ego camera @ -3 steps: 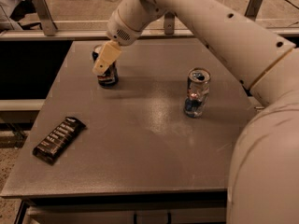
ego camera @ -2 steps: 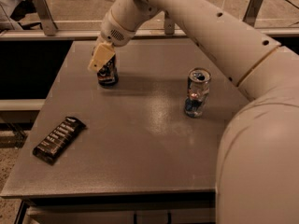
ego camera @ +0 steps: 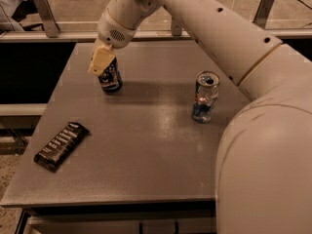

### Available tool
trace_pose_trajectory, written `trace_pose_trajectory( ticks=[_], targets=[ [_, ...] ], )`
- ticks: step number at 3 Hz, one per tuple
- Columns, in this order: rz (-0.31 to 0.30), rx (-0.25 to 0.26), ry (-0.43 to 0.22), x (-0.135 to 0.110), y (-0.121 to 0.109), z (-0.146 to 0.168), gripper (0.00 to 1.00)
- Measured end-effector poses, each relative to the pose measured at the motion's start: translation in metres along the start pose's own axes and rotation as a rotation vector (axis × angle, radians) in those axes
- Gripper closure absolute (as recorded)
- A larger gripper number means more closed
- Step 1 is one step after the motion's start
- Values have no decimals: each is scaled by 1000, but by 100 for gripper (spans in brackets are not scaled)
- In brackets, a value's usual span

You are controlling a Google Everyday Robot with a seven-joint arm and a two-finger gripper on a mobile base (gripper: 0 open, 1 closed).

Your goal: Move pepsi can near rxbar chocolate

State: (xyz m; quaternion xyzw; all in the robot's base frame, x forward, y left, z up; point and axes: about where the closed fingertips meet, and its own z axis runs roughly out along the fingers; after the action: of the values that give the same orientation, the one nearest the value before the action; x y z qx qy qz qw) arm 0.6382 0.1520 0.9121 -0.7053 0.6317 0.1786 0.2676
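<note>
The pepsi can (ego camera: 111,78) is a short dark blue can standing on the grey table (ego camera: 146,145) at the far left. My gripper (ego camera: 101,61) is down over the can's top and upper left side and hides its top. The rxbar chocolate (ego camera: 61,146) is a flat dark wrapper with white lettering. It lies near the table's front left corner, well apart from the can.
A taller silver can with a blue base (ego camera: 205,97) stands right of the table's centre. My arm (ego camera: 204,28) crosses from the right over the back of the table. A rail (ego camera: 58,33) runs behind the table's far edge. The floor drops off to the left.
My gripper has shifted slightly left and lower over the pepsi can. The can has tilted slightly left; the bar and the silver can stand where they were.
</note>
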Motion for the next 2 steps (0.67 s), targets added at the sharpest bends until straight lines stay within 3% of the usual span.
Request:
trace_pose_trajectory(
  ticks=[1, 2],
  targets=[
    [-18, 2, -5, -5, -4, -12, 100],
    [-33, 25, -23, -15, -12, -33, 100]
  ],
)
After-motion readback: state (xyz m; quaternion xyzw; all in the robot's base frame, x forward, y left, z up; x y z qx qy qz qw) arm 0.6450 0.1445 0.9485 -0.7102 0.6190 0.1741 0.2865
